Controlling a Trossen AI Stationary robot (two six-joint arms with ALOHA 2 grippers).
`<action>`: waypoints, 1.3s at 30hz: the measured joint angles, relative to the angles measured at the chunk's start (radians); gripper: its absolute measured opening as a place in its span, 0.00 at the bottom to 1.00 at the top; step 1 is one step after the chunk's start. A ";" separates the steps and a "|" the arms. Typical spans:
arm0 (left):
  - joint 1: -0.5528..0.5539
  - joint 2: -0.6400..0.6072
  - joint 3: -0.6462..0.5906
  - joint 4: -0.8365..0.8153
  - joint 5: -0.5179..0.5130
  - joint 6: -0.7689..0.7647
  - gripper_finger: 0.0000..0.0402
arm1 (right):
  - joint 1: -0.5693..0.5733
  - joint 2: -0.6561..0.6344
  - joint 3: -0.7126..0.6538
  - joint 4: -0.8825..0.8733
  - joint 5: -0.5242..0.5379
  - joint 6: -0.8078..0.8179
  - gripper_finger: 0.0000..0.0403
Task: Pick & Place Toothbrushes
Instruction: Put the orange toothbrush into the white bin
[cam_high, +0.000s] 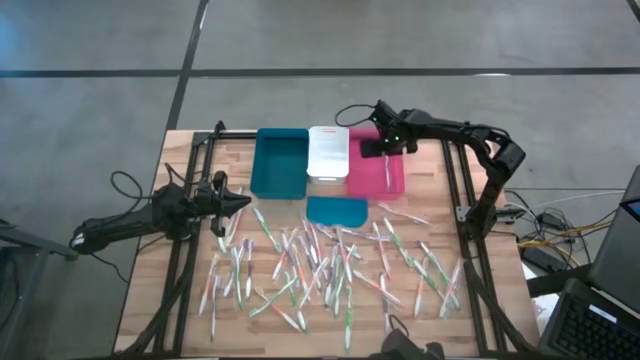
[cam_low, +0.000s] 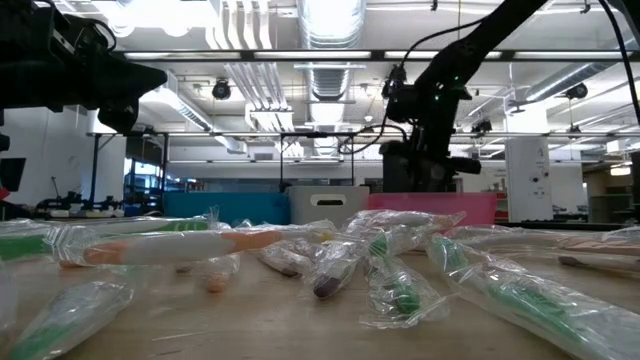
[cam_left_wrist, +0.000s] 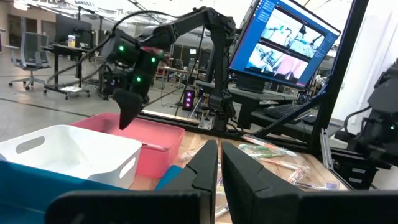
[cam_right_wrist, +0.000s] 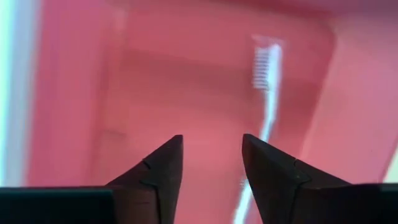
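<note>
Dozens of wrapped toothbrushes (cam_high: 320, 265) lie scattered flat over the near half of the wooden table. One toothbrush (cam_right_wrist: 266, 106) lies on the floor of the pink bin (cam_high: 375, 170), also visible from above (cam_high: 387, 172). My right gripper (cam_right_wrist: 211, 155) hovers open above that bin, pointing steeply down, with nothing between its fingers. My left gripper (cam_left_wrist: 219, 163) stays shut at the table's left side, clear of the pile.
A teal bin (cam_high: 280, 162) and a white bin (cam_high: 328, 152) stand left of the pink one at the far side. A flat teal lid-like piece (cam_high: 336, 210) lies just in front of them. A black frame (cam_high: 190, 240) borders the table.
</note>
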 joint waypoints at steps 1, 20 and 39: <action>0.000 0.000 0.000 0.000 0.000 0.000 0.06 | 0.000 -0.002 0.011 -0.001 -0.013 -0.005 0.41; 0.000 0.000 0.000 0.000 0.000 0.000 0.06 | 0.035 -0.119 0.107 -0.115 -0.039 -0.078 0.30; 0.000 0.000 0.000 0.000 0.000 0.000 0.06 | 0.281 -0.341 0.110 -0.296 0.017 -0.172 0.11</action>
